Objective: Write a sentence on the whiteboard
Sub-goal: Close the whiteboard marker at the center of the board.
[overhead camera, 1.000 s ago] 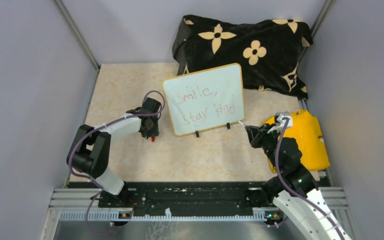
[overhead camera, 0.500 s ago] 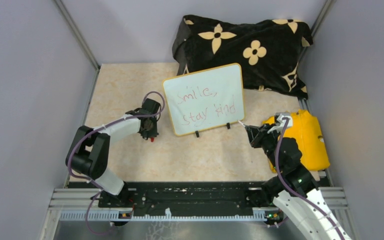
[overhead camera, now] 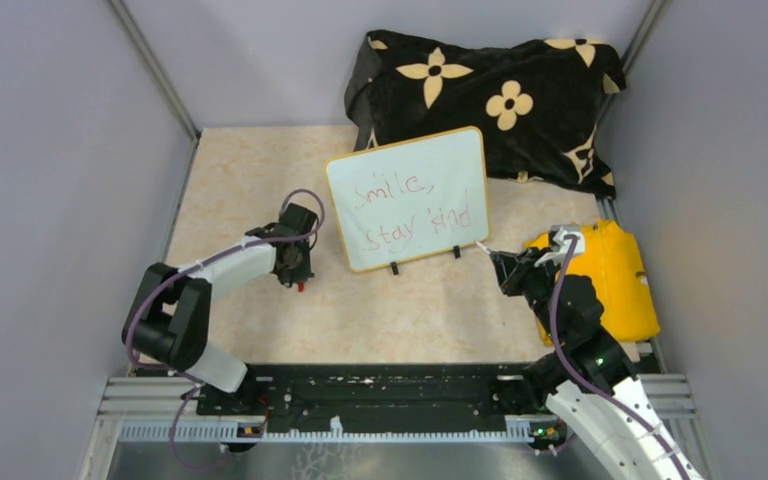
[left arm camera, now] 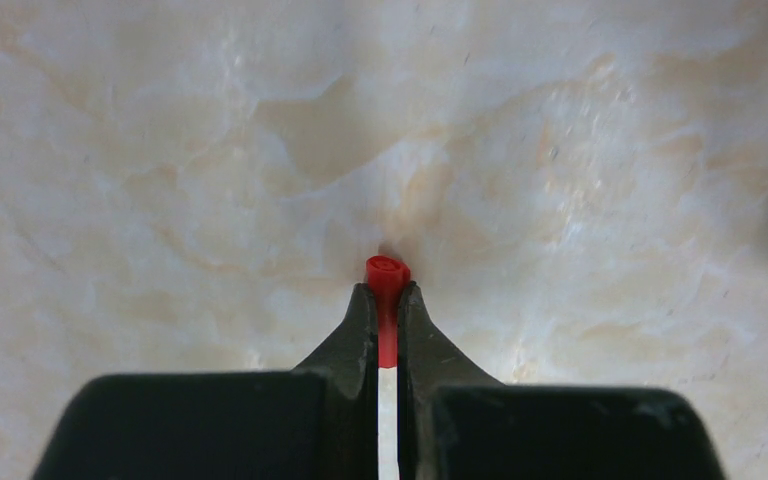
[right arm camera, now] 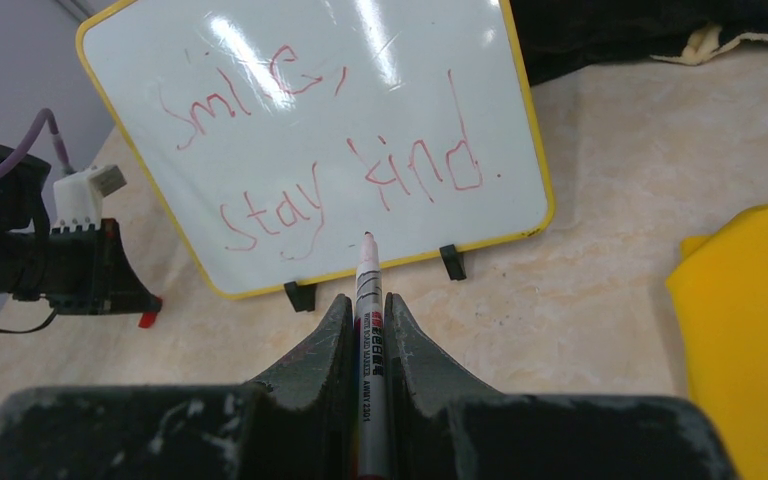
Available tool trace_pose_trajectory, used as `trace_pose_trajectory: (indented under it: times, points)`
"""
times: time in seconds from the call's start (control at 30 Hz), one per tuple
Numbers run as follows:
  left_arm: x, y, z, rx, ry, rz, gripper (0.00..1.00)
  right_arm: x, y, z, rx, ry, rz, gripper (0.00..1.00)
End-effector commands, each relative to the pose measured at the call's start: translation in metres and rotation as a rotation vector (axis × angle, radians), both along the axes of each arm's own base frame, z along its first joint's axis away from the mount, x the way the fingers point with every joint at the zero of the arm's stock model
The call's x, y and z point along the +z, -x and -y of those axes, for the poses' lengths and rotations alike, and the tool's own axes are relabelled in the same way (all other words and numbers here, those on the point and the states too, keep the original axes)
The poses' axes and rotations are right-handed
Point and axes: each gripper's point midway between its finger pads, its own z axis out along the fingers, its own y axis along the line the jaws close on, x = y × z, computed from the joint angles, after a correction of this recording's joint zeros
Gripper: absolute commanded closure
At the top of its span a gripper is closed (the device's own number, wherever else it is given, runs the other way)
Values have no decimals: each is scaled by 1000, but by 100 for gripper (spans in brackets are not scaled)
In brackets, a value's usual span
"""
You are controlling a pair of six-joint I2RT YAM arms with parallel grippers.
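The whiteboard stands on its black clip feet mid-table, tilted back, with the sentence "Smile, stay kind" in red on it. It also shows in the right wrist view, with the lettering. My right gripper is shut on a white marker, its tip pointing at the board's lower edge, just off it. In the top view this gripper is right of the board. My left gripper is left of the board, pointing down, shut on the red marker cap, which is low over the table.
A black flower-patterned cloth lies bunched behind the board. A yellow cloth lies at the right edge beside my right arm. Grey walls close in both sides.
My left gripper has drawn back toward me, a little away from the board, with the red cap. The right gripper and the board have not moved.
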Motion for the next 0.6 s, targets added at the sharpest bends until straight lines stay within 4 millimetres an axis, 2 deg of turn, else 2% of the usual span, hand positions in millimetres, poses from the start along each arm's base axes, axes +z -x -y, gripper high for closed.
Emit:
trace_pose_trajectory:
  times: [0.0, 0.17, 0.27, 0.43, 0.57]
  points:
    - [26, 16, -12, 53, 22, 56, 100, 11, -2, -5, 16, -17, 31, 100]
    - [78, 7, -10, 45, 104, 258, 100, 11, -4, -8, 23, -14, 27, 100]
    - [113, 4, -2, 3, 182, 381, 100, 15, -6, -11, 33, -17, 31, 100]
    - [174, 7, 26, -91, 405, 590, 100, 43, -16, -25, 69, -64, 77, 100]
    - [227, 17, 50, -176, 619, 753, 100, 77, -28, -40, 101, -122, 129, 100]
